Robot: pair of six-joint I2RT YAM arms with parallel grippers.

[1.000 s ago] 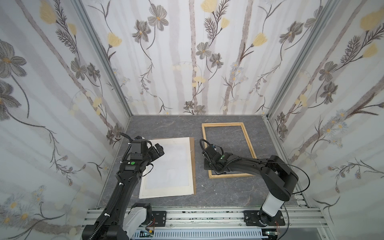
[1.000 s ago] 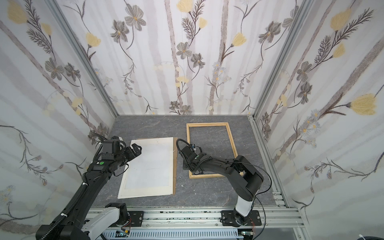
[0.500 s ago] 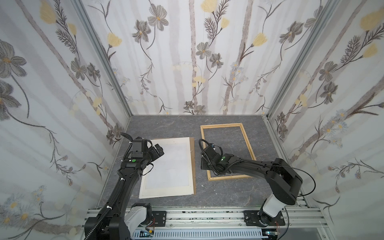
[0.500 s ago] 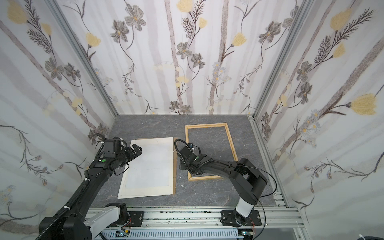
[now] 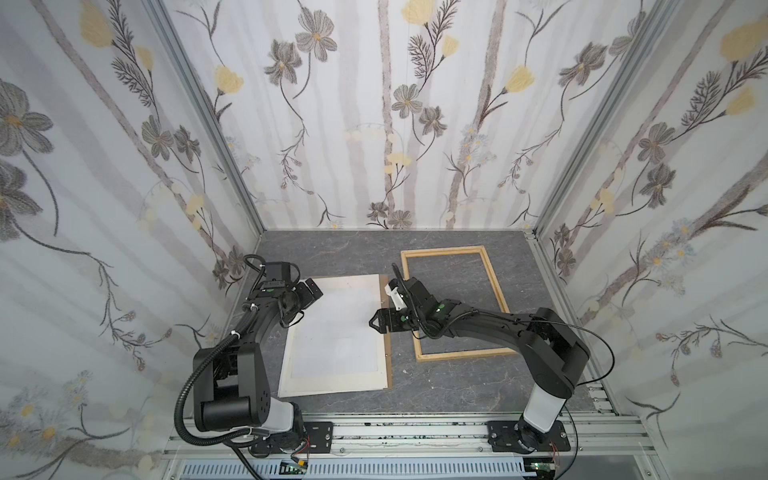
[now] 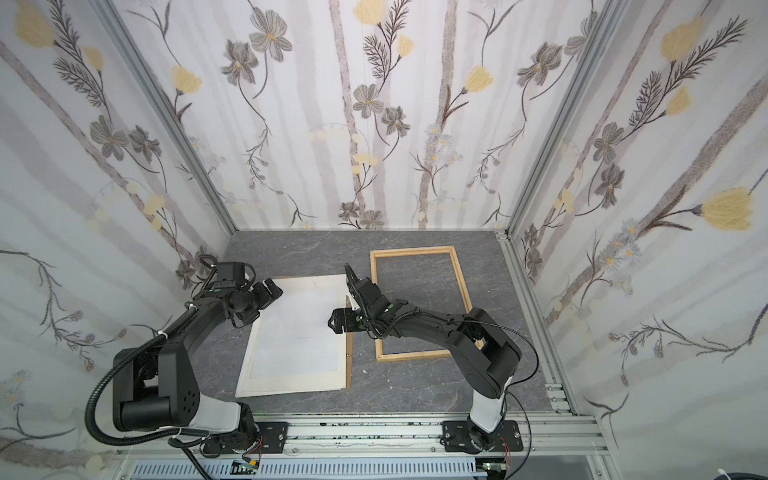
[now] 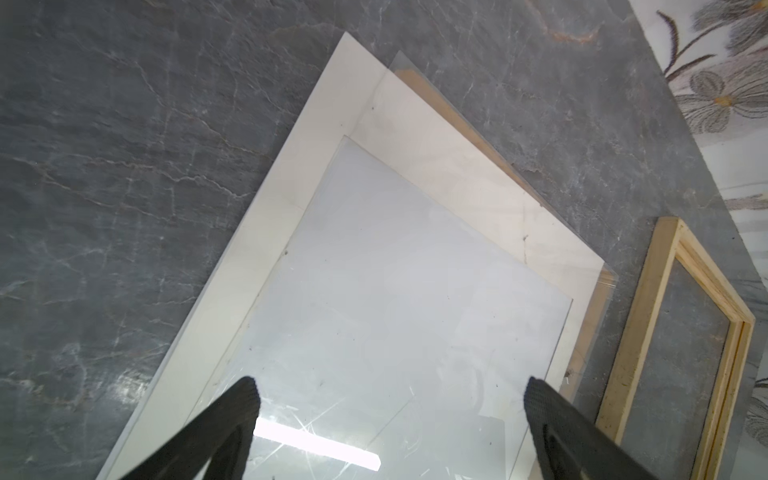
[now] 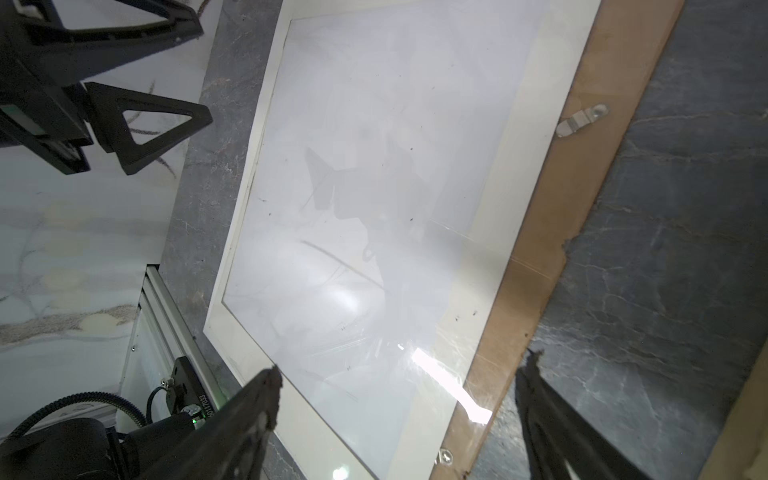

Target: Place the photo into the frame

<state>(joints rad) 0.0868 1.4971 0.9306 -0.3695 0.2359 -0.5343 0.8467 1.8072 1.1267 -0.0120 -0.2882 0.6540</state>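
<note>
The photo (image 5: 336, 336) lies blank white side up on the left half of the grey floor in both top views (image 6: 299, 336). The frame (image 5: 442, 250), thin pale wood, lies flat to its right (image 6: 411, 251) with nothing inside it. My left gripper (image 5: 309, 291) hangs open above the photo's far left corner (image 6: 270, 291). In the left wrist view the left gripper (image 7: 390, 395) is spread wide over the photo (image 7: 415, 270), with the frame (image 7: 640, 324) beside it. My right gripper (image 5: 382, 309) is open and empty above the photo's right edge (image 8: 401, 374).
A brown backing panel (image 8: 602, 166) with metal clips (image 8: 582, 120) lies under the photo and sticks out along its right side (image 5: 386, 332). Flowered walls close in the left, back and right. An aluminium rail (image 5: 415, 432) with both arm bases runs along the front.
My right gripper has opened, let go of the frame's left strip and swung left to the photo's right edge. The frame slid slightly left. The left arm has come down closer to the photo.
</note>
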